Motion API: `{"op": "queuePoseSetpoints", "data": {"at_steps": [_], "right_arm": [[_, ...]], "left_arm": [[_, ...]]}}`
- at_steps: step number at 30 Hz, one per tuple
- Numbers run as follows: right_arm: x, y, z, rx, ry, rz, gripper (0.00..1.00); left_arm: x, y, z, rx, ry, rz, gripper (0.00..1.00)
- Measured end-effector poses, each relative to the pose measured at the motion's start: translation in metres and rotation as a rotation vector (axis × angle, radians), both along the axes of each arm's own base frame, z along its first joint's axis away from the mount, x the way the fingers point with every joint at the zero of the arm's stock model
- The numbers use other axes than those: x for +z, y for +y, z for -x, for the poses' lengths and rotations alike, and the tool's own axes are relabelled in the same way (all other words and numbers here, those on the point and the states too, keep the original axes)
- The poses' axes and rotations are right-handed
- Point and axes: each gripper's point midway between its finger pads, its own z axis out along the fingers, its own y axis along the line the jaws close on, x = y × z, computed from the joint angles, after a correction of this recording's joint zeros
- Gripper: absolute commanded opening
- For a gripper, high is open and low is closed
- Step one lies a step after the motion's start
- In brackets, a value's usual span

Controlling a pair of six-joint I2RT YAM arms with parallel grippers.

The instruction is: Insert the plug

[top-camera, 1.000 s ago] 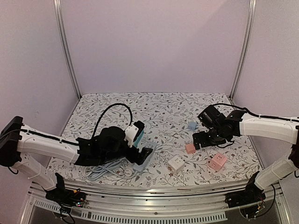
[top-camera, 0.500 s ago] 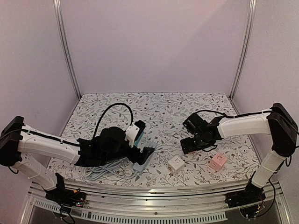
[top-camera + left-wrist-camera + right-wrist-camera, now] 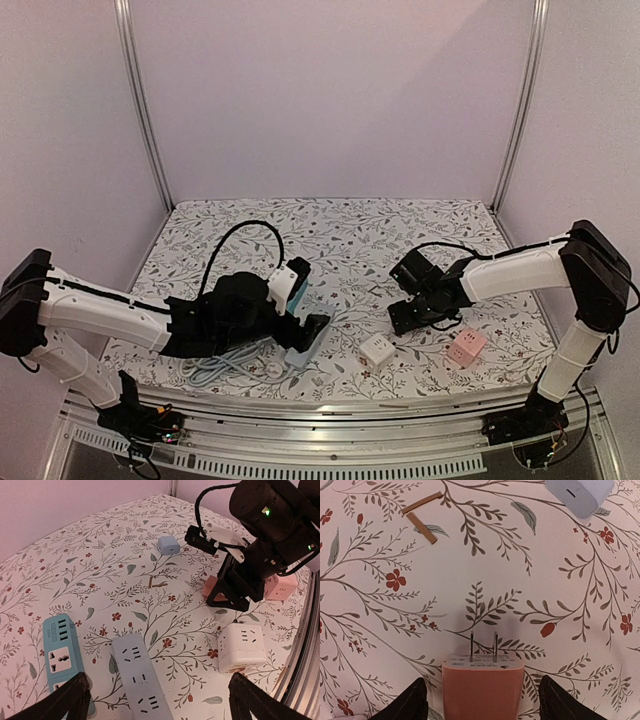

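**Right gripper straddles the pink plug, not yet gripping**

Floral-print cloth (image 3: pixel 350 240) covers the table, with plain lilac walls behind. Low and right of centre in the overhead view, the right gripper (image 3: pixel 413 318) points down over the pink plug (image 3: pixel 483 692). Its wrist camera shows the plug at the bottom centre of the frame. The plug lies flat with its two metal prongs pointing up-frame and a black finger (image 3: pixel 412 702) on either side. A sliver of cloth shows between each finger and the plug body, so the jaws are apart and hold nothing.

The left gripper (image 3: pixel 305 335), lower centre-left overhead, is spread wide and empty. It hovers above a grey-blue power strip (image 3: pixel 137 677) and a teal power strip (image 3: pixel 62 655). A white cube socket (image 3: pixel 242 647) sits just beside the right gripper.

The step in hand looks like the grasp. To do it well, the fingers should meet the plug's flat sides squarely and together. They should land low on the body and clear of the prongs, so the plug does not twist or skid. A centred, level hold would keep the prongs straight for lining up with socket slots later.
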Motion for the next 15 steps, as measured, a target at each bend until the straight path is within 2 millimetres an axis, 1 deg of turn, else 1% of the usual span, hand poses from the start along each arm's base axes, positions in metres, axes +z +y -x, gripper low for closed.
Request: {"op": "queuePoseSetpoints", "data": {"at_steps": [4, 6, 8, 9, 12, 15], "right_arm": [[-0.0045, -0.0003, -0.0008, 0.005, 0.001, 0.012, 0.68], [-0.0045, -0.0008, -0.0011, 0.005, -0.002, 0.015, 0.62], [-0.0046, -0.0016, -0.0014, 0.005, -0.005, 0.019, 0.52], [-0.0046, -0.0019, -0.0016, 0.006, -0.006, 0.022, 0.5], [-0.0049, -0.0023, -0.0013, 0.012, -0.006, 0.026, 0.47], [-0.0048, -0.0025, -0.0011, 0.017, -0.007, 0.028, 0.4]], "left_arm": [[-0.0003, 0.0001, 0.0005, 0.0, 0.0, -0.003, 0.96], [-0.0008, 0.0007, 0.0007, 0.001, 0.0, -0.006, 0.96], [-0.001, 0.0012, 0.0008, 0.003, 0.0, -0.009, 0.96], [-0.0007, 0.0015, 0.0008, 0.004, 0.0, -0.009, 0.96], [-0.0004, 0.0024, 0.0, 0.009, -0.003, -0.01, 0.96], [-0.0006, 0.0033, -0.0007, 0.016, -0.004, -0.013, 0.96]]}}
